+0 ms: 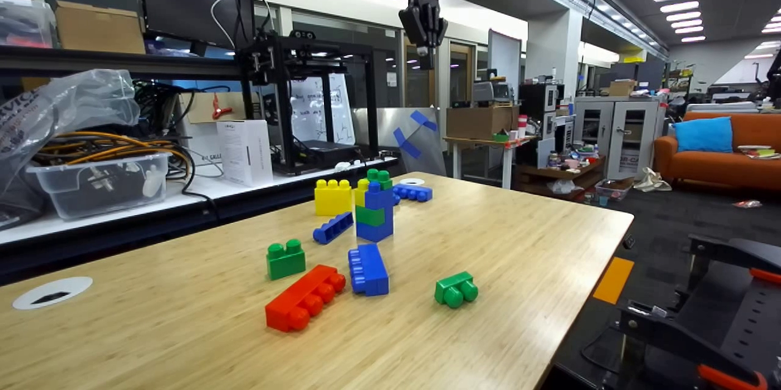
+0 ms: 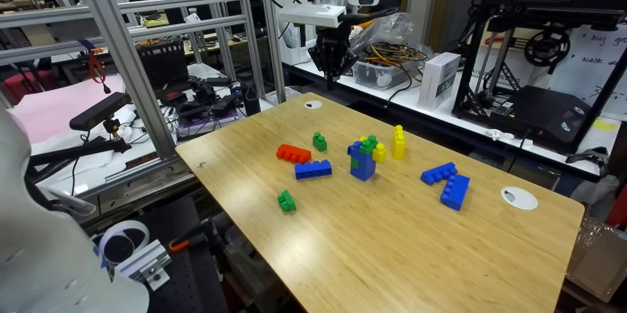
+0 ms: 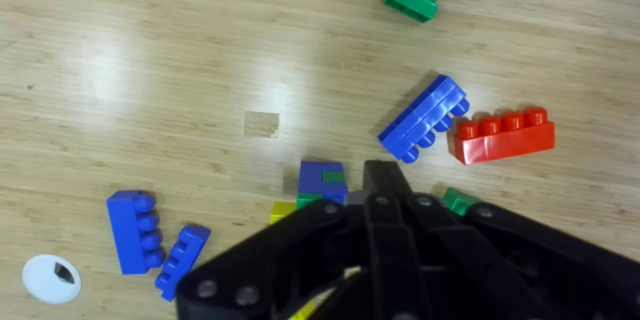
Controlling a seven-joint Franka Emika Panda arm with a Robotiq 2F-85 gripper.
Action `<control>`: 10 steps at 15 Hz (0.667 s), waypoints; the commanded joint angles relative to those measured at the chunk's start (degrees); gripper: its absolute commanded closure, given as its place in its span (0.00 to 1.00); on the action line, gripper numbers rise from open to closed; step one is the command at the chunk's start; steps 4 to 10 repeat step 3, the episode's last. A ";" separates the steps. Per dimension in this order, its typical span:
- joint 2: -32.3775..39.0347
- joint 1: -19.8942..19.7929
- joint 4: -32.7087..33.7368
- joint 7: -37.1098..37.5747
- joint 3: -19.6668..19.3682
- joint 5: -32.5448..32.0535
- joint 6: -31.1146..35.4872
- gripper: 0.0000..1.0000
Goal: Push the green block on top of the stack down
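The stack of blue bricks stands upright on the table in both exterior views (image 1: 381,207) (image 2: 363,170), with a green piece set in its side (image 1: 370,216). The bright green studded block sits on its top (image 1: 379,179) (image 2: 368,144). In the wrist view the stack (image 3: 314,174) and part of the green block (image 3: 307,199) show left of the fingers; the rest is hidden behind the gripper. My gripper (image 3: 385,172) is shut and empty. It hangs well above the table in both exterior views (image 1: 425,54) (image 2: 330,80), apart from the stack.
A yellow piece (image 2: 379,153) adjoins the stack, and an upright yellow brick (image 1: 333,198) stands near it. A red brick (image 1: 305,298), a blue brick (image 1: 368,269) and two small green bricks (image 1: 285,260) (image 1: 456,289) lie around. Two more blue bricks (image 2: 438,173) (image 2: 455,191) lie beyond.
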 commanded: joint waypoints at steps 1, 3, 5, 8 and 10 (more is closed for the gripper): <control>-0.75 0.07 -1.45 0.27 -0.09 -0.01 1.15 0.92; -1.73 0.09 -3.41 0.63 -0.12 -0.02 2.84 0.78; -1.73 0.09 -3.41 0.63 -0.12 -0.02 2.84 0.78; -1.73 0.09 -3.41 0.63 -0.12 -0.02 2.84 0.78; -1.73 0.09 -3.41 0.63 -0.12 -0.02 2.84 0.78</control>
